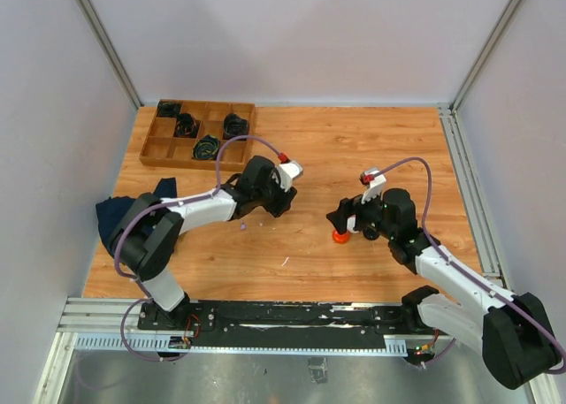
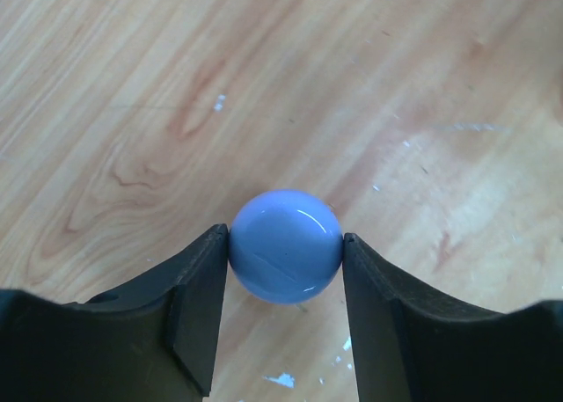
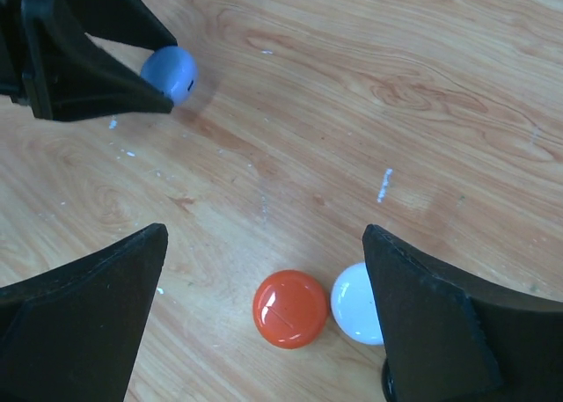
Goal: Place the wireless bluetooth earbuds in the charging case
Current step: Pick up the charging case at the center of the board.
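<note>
Overhead, spot a purple speck (image 1: 242, 228), likely an earbud, near the left gripper (image 1: 279, 206), and the orange case (image 1: 340, 237) under the right gripper (image 1: 347, 220). Left wrist: see fingers pinching a glossy blue case (image 2: 286, 252) at its widest sides; expect light, rigid, slippery plastic. Right wrist: find fingers spread wide, orange case and white case (image 3: 356, 303) between.

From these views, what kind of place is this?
Probably a lab robot test cell: a wooden tabletop enclosed by plain white walls on aluminium framing, two robot arms bolted to a rail at its near edge, and a compartment tray of coiled cables.
</note>
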Controlling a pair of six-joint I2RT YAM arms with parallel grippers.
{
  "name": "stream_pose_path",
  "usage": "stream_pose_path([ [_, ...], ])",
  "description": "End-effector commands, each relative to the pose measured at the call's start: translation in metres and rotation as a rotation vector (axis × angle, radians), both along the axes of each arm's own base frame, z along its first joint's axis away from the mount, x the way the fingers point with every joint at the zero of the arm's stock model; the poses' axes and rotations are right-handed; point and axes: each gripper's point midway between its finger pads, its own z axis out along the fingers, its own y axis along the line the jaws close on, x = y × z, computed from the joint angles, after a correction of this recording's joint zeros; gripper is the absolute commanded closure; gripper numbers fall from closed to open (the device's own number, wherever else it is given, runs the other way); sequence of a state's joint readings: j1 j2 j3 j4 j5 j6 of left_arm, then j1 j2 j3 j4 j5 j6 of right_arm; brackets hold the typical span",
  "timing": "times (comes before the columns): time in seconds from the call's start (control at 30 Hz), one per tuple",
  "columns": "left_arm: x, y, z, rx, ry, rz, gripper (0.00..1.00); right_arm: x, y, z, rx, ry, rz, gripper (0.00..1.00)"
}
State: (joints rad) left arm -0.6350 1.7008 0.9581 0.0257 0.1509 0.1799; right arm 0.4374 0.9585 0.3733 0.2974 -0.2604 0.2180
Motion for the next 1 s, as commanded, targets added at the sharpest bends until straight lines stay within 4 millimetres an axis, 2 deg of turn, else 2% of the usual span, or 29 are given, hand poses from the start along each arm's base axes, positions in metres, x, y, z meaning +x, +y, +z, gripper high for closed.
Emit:
stream_pose_path([
  [0.0, -0.014, -0.018, 0.03, -0.063, -0.182, -0.193, 0.45, -0.008, 0.018, 0.015, 0.033, 0.039, 0.105, 0.07],
  [0.17, -0.036, -0.023, 0.041, -0.052, -0.269, -0.338, 0.45, -0.019, 0.032, 0.025, 0.071, 0.068, 0.206, 0.1],
  [0.4, -0.063, -0.039, 0.07, -0.019, -0.481, -0.514, 0.46, -0.031, 0.05, 0.043, 0.111, 0.133, 0.333, 0.18],
  [0.57, -0.081, -0.049, 0.092, -0.008, -0.6, -0.601, 0.45, -0.038, 0.057, 0.049, 0.122, 0.191, 0.393, 0.23],
  [0.8, -0.097, -0.055, 0.12, 0.027, -0.789, -0.674, 0.45, -0.048, 0.071, 0.061, 0.166, 0.242, 0.503, 0.32],
  [0.97, -0.108, -0.059, 0.128, 0.047, -0.859, -0.725, 0.45, -0.05, 0.077, 0.066, 0.185, 0.246, 0.554, 0.37],
])
